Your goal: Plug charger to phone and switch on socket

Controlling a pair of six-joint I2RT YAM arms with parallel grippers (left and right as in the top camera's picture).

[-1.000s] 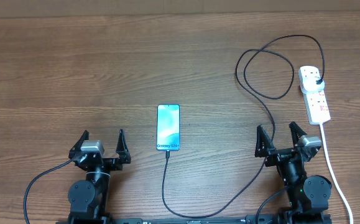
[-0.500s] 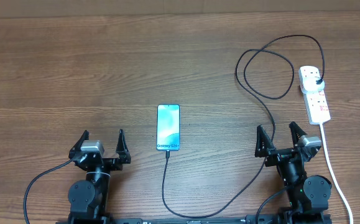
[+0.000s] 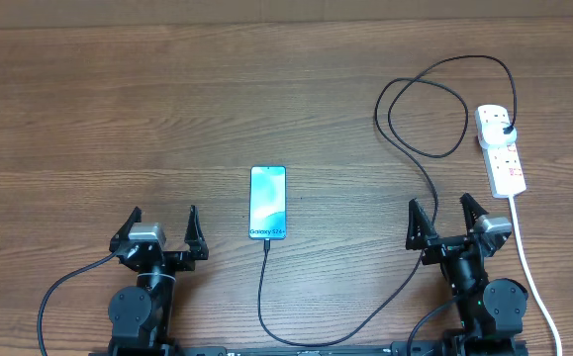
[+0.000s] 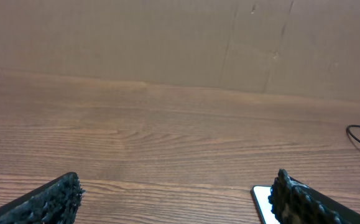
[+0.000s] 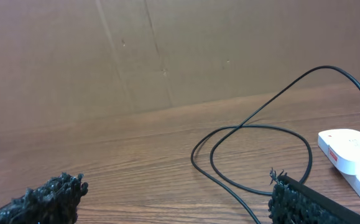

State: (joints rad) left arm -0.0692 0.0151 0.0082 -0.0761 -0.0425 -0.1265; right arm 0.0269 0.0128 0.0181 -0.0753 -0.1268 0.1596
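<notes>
The phone (image 3: 267,202) lies flat mid-table with its blue screen lit; one corner (image 4: 262,199) shows by the right finger in the left wrist view. The charger (image 3: 425,148) is a black cable. Its plug (image 3: 505,130) sits in the white socket (image 3: 501,148) at the right. It loops, runs along the near edge, and its tip (image 3: 267,243) ends at the phone's bottom edge; whether it is inserted I cannot tell. My left gripper (image 3: 163,216) stands open left of the phone. My right gripper (image 3: 440,206) is open beside the cable (image 5: 260,127), near the socket (image 5: 347,149).
The socket's thick white cord (image 3: 528,267) runs down the right side past my right arm. A brown cardboard wall (image 4: 167,43) closes off the table's far edge. Cable loops (image 3: 405,109) lie on the wood beyond the right gripper, left of the socket.
</notes>
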